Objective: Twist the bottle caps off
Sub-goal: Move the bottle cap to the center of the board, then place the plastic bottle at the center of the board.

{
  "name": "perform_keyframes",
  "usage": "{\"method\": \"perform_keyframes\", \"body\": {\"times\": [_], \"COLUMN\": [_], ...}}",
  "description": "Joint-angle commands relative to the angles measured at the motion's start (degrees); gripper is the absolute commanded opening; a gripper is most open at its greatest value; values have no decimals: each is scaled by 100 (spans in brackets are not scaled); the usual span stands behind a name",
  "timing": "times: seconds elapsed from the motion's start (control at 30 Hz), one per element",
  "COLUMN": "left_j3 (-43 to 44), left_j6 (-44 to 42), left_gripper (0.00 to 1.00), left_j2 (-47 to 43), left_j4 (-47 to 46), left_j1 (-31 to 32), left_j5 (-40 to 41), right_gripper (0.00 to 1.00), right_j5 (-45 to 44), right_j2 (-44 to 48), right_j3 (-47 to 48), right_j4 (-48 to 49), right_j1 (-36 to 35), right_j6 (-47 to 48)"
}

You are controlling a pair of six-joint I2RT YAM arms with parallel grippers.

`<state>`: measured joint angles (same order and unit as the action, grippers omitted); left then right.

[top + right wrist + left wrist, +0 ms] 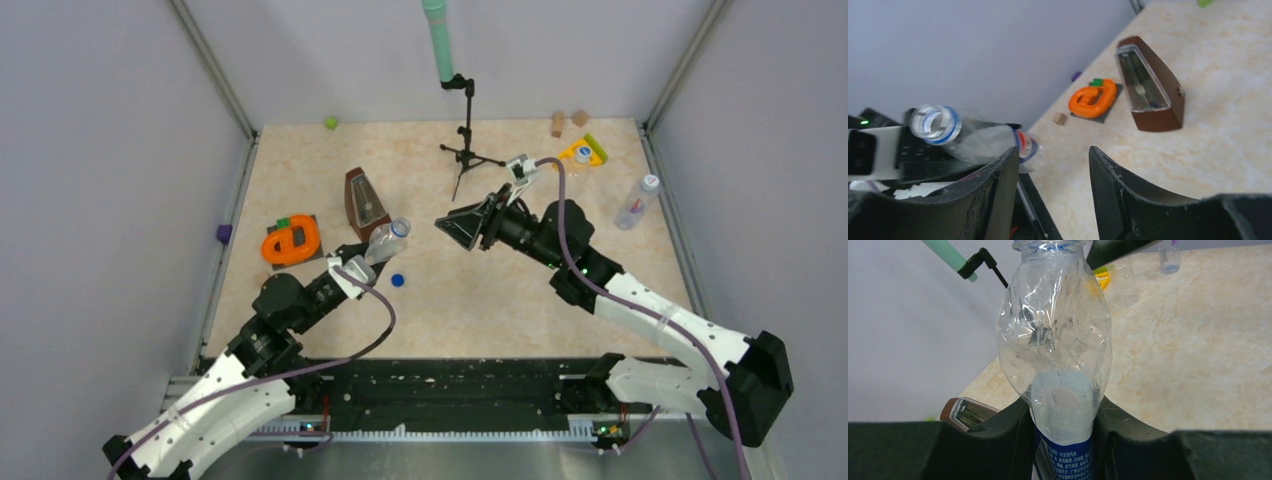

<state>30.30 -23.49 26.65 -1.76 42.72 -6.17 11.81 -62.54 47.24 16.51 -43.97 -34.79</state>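
Gaping at its blue-ringed neck, the clear bottle [1055, 340] looks crumpled.

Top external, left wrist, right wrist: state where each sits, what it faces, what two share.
Top external: above and behind the robot, looking down on the table; both arms show.
Left wrist: on the left hand, facing the bottle it clamps; own fingers show.
Right wrist: on the open right hand, facing the metronome; own fingers show.
Shared: both wrist views see bottle and metronome.

Plain grey walls [110, 150] enclose a beige marbled tabletop [470, 295].
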Motion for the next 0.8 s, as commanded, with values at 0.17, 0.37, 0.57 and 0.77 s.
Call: {"method": "perform_keyframes", "body": {"times": [0.17, 0.37, 0.57, 0.77], "left_j3": [138, 208, 224, 208], "left_j6": [-88, -95, -72, -60], "left_gripper": [0, 0, 0, 0], "left_j2": [403, 636, 675, 676], "left_j4": [-138, -64, -53, -127], "left_j1": [-27, -27, -27, -27], "left_j5": [84, -318, -500, -591], "right_gripper": [53, 54, 54, 54], "right_j5": [1054, 943, 700, 762], "right_j2": [303, 98, -56, -218], "right_j3": [518, 652, 757, 783], "right_j4": [560, 485, 193, 144], "right_j1": [-436, -643, -670, -671], "right_j6": [366, 528, 574, 571]}}
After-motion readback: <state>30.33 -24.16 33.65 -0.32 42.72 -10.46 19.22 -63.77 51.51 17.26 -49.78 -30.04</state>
